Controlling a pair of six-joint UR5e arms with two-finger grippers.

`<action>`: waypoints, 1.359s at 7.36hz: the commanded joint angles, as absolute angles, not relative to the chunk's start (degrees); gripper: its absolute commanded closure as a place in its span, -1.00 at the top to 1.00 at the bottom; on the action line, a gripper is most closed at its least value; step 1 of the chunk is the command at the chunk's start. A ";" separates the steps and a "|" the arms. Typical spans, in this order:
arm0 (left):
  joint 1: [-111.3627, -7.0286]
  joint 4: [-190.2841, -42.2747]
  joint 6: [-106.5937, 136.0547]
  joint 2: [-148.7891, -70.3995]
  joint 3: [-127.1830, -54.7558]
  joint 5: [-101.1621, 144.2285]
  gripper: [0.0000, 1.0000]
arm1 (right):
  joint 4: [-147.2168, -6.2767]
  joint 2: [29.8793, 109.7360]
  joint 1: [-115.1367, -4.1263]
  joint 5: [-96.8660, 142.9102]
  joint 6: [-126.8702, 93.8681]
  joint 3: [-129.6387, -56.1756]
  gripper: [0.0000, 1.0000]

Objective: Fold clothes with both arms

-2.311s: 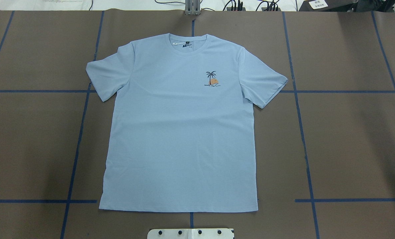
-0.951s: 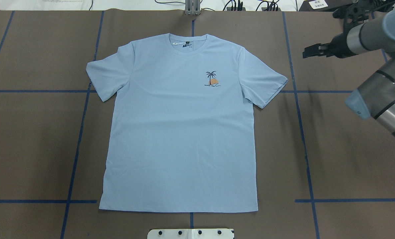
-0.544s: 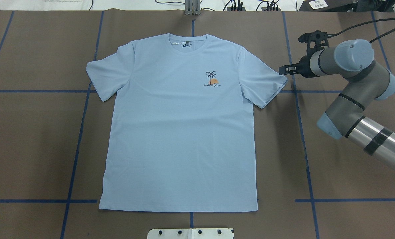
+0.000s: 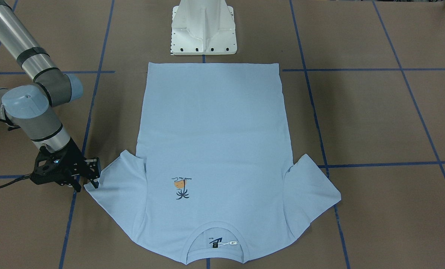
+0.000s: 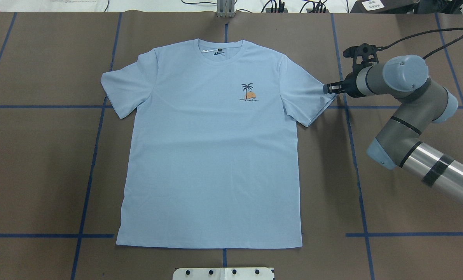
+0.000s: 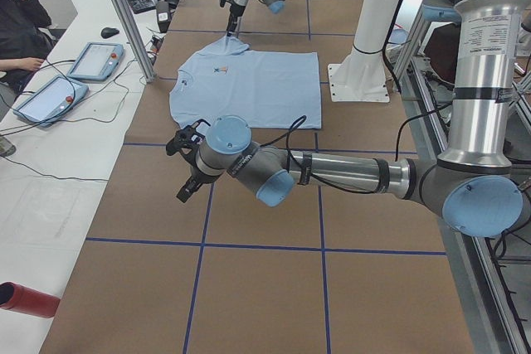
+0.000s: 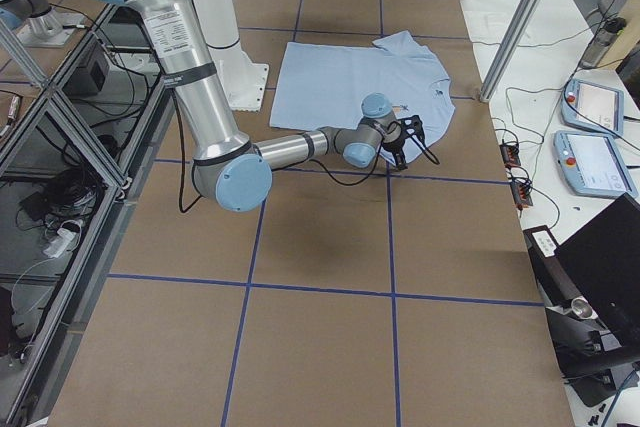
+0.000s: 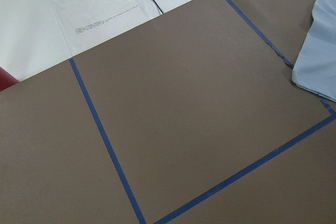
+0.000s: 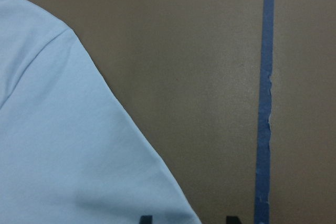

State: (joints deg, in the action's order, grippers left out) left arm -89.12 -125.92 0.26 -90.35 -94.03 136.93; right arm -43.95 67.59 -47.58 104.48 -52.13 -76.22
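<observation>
The light blue T-shirt lies flat and face up on the brown table, collar toward the far side, with the palm-tree print on its chest. My right gripper is open at the tip of the shirt's right-hand sleeve. In the right wrist view its dark fingertips stand apart on either side of the sleeve corner. My left gripper shows only in the exterior left view, hovering over bare table short of the shirt; I cannot tell whether it is open or shut. The left wrist view catches the other sleeve's edge.
Blue tape lines cross the brown table cover. The white pedestal base stands just past the shirt's hem. A person sits at a side table with teach pendants. A red cylinder lies near that table's end.
My right arm has come in from the right and moved left and down until its gripper reached the sleeve tip. The shirt has not moved.
</observation>
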 commanded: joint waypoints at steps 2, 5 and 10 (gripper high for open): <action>-89.12 -125.86 0.26 -90.35 -94.13 136.93 1.00 | -43.86 67.59 -47.37 104.50 -51.59 -75.67 -0.82; -89.12 -125.86 0.26 -90.35 -94.39 136.93 1.00 | -47.52 64.79 -47.90 104.41 -52.90 -77.25 -1.00; -89.12 -125.86 0.35 -90.35 -94.39 136.93 1.00 | -75.83 45.65 -36.49 84.93 -77.22 -77.28 -1.00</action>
State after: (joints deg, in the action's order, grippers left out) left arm -89.12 -125.86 0.35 -90.35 -94.38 136.87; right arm -71.56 50.47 -39.23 89.09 -72.05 -79.55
